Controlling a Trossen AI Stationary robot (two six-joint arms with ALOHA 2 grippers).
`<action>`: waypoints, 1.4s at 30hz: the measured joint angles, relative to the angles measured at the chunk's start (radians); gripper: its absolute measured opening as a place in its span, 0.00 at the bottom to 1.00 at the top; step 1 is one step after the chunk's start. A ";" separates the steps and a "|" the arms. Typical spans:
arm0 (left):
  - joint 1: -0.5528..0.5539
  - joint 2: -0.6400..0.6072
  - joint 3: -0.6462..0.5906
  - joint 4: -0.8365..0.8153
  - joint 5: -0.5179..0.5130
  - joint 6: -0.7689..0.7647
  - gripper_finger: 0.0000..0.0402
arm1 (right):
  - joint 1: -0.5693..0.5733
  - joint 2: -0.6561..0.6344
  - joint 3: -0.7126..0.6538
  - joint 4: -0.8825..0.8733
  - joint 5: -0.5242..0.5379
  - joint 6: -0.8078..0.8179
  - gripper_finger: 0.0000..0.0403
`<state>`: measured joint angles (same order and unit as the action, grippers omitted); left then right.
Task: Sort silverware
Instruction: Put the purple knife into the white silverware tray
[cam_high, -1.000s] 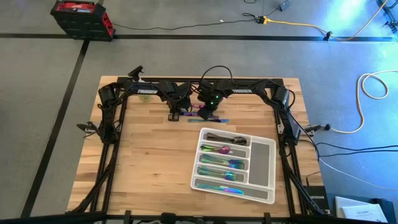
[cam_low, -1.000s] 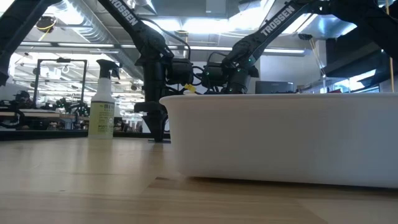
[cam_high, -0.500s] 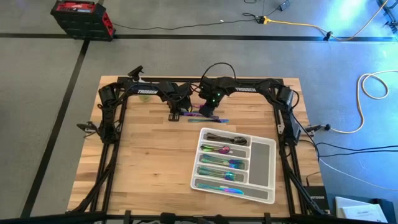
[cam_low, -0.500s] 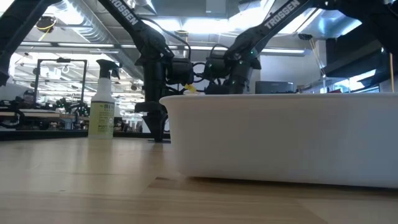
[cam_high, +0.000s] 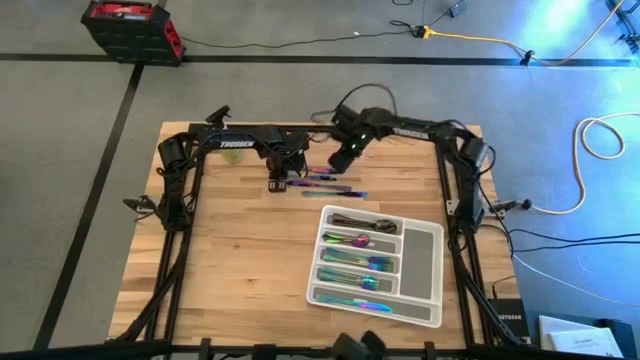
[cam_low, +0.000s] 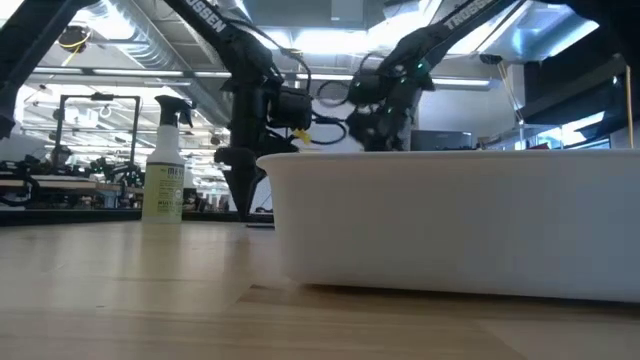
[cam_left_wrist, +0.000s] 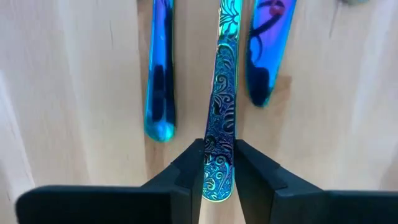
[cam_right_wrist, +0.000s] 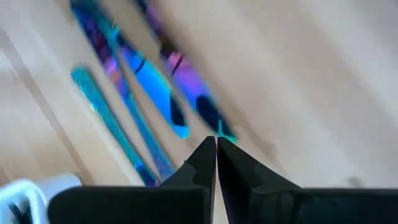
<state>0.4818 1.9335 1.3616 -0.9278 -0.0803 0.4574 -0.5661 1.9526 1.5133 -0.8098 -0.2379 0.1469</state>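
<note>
My left tool (cam_left_wrist: 219, 163) sits low at the desk's far edge, fingers clamped on the tail of one patterned iridescent handle (cam_left_wrist: 221, 106); the grip is at the very end because the neighbouring pieces lie close on both sides, a plain blue handle (cam_left_wrist: 159, 81) on one and a broader purple-blue piece (cam_left_wrist: 268, 50) on the other, neither touched by my fingers; the handle's gripped end is already raised off the wood.

My right tool (cam_right_wrist: 216, 163) hangs above the same cluster, nearer the far edge, fingers pressed together on nothing; I judge it is raised to stay clear of the left arm's pick.

Loose silverware (cam_high: 330, 184) lies in a short row near the desk's far edge, between the two arms; the compartment tray (cam_high: 422, 262) sits toward the right near corner, only a small gap from the row, several slots already holding iridescent pieces, one long slot bare; a spray bottle (cam_low: 165, 160) stands by the far left corner.
</note>
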 joint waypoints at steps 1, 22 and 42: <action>-0.002 0.000 0.011 -0.019 0.000 -0.005 0.15 | -0.015 -0.020 0.000 0.003 0.000 0.015 0.00; -0.143 -0.217 0.094 -0.027 0.006 -0.132 0.14 | -0.076 -0.450 -0.002 0.007 0.169 0.224 0.00; -0.317 -0.225 0.050 0.133 -0.153 -0.442 0.15 | 0.025 -0.555 -0.002 -0.152 0.024 -0.072 0.00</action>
<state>0.1648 1.7088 1.4120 -0.7944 -0.2331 0.0158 -0.5414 1.3974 1.5108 -0.9621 -0.2136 0.0746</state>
